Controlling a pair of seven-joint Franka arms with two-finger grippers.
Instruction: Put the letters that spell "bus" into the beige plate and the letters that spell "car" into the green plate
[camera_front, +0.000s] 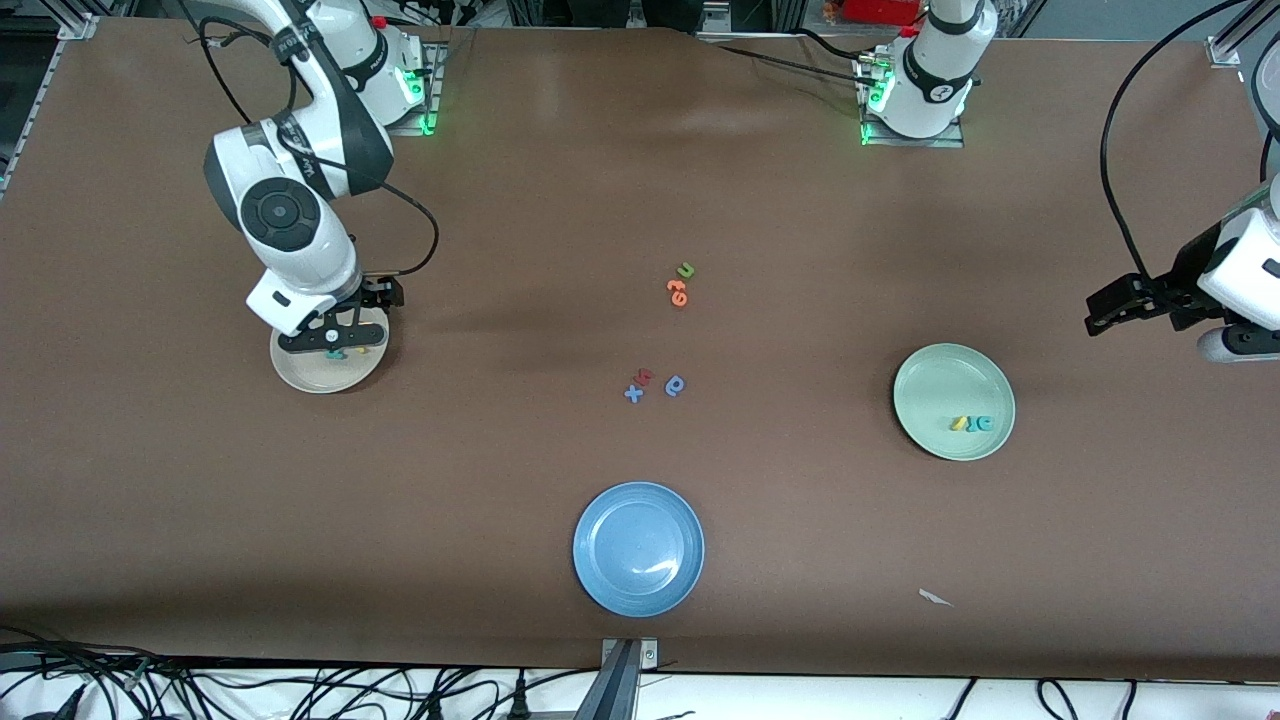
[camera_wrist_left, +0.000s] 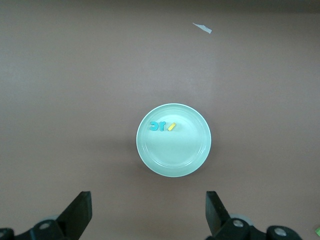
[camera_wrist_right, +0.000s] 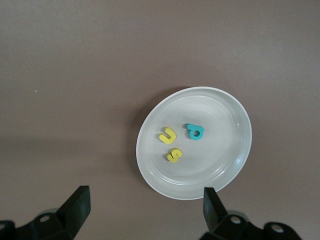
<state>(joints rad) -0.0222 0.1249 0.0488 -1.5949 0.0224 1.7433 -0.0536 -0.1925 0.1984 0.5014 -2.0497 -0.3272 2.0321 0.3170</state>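
Note:
The beige plate (camera_front: 300, 376) (camera_wrist_right: 225, 170) lies toward the right arm's end of the table. In it are the teal b (camera_wrist_right: 195, 132), the yellow u (camera_wrist_right: 167, 135) and the yellow s (camera_wrist_right: 174, 155). My right gripper (camera_front: 335, 338) (camera_wrist_right: 145, 200) is moving, open, well above the table by that plate, holding nothing. The green plate (camera_front: 940, 385) (camera_wrist_left: 175, 155) lies toward the left arm's end and holds the teal c (camera_wrist_left: 153, 126), the teal r (camera_wrist_left: 161, 127) and the yellow a (camera_wrist_left: 171, 126). My left gripper (camera_front: 1105, 312) (camera_wrist_left: 148, 202) is up in the air, open and empty, past the green plate at the table's end.
A blue plate (camera_front: 638, 548) sits near the front edge at mid-table. Loose letters lie in the middle: a green u (camera_front: 686, 270), orange letters (camera_front: 678, 292), a blue x (camera_front: 633, 393), a red letter (camera_front: 645, 377) and a blue rounded letter (camera_front: 675, 385). A white scrap (camera_front: 935, 597) lies near the front.

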